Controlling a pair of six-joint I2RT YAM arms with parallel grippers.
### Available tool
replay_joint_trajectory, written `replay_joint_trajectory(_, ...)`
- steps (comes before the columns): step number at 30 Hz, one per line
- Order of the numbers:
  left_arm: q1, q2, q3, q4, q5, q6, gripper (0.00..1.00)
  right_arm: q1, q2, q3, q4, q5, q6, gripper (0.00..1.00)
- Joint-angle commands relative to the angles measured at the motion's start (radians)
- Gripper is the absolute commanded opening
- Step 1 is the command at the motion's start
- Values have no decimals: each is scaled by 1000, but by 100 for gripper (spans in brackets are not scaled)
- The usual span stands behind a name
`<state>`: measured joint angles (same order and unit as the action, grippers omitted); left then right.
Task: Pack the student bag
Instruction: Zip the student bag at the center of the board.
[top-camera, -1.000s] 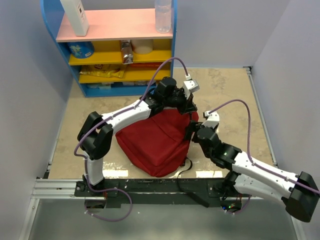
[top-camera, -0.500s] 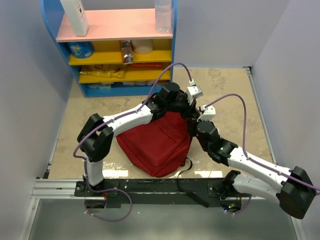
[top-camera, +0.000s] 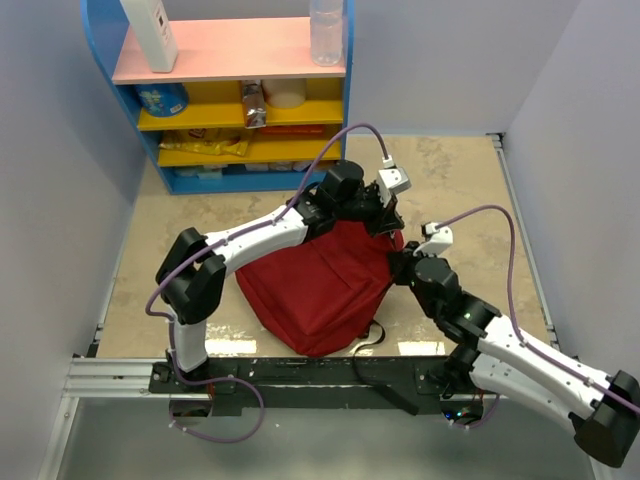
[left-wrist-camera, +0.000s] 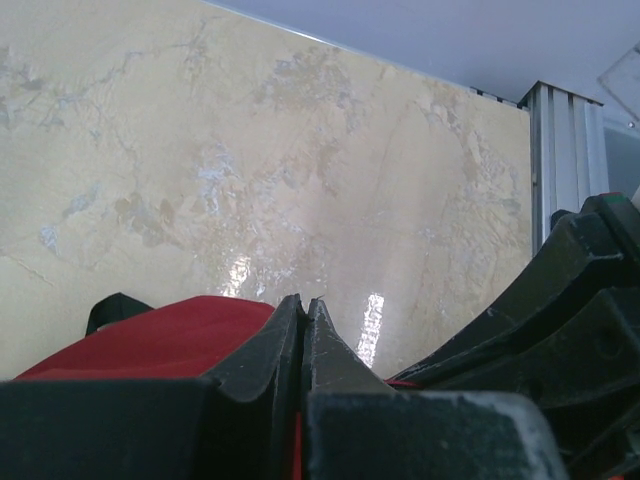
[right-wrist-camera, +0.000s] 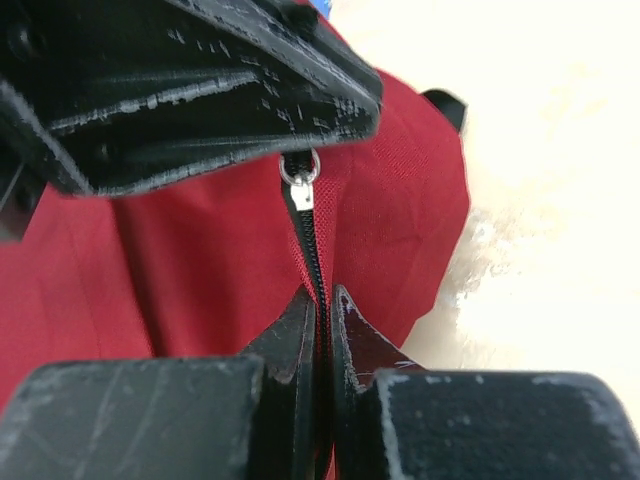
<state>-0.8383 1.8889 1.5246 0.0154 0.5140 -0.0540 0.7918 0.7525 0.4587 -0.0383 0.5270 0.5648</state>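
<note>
The student bag (top-camera: 315, 285), dark red fabric, lies on the beige floor between the arms. My left gripper (top-camera: 386, 216) hangs over its far right corner, shut, with a sliver of red between the fingers (left-wrist-camera: 304, 302). In the right wrist view the bag's zipper slider (right-wrist-camera: 300, 186) sits right under that left gripper (right-wrist-camera: 200, 90), its pull running up into the jaws. My right gripper (top-camera: 400, 263) is at the bag's right edge. It is shut (right-wrist-camera: 322, 296) on the black zipper seam of the bag (right-wrist-camera: 400, 220), just below the slider.
A blue shelf unit (top-camera: 230, 100) with pink and yellow boards stands at the back left, holding a bottle (top-camera: 326, 30), a white box (top-camera: 150, 35) and snacks. Grey walls close both sides. A black strap (top-camera: 368, 335) trails from the bag's near edge.
My right gripper closed on the bag's zipper seam, after standing open a second ago. The left gripper shifted slightly right, still shut.
</note>
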Motion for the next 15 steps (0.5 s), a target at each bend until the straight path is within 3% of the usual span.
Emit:
replay_joint_trajectory(1,1,9,84,40,-72,48,0,0,-125,-51,-129,-45,114,0)
replay_joint_trajectory(6,1,36,109,35,-94,92,0,1,-263,-86,-236,-147,213,0)
replay_joint_trajectory(15,41,49,106,41,-124,164,0,1,-291,-9,-394,-139,285,0)
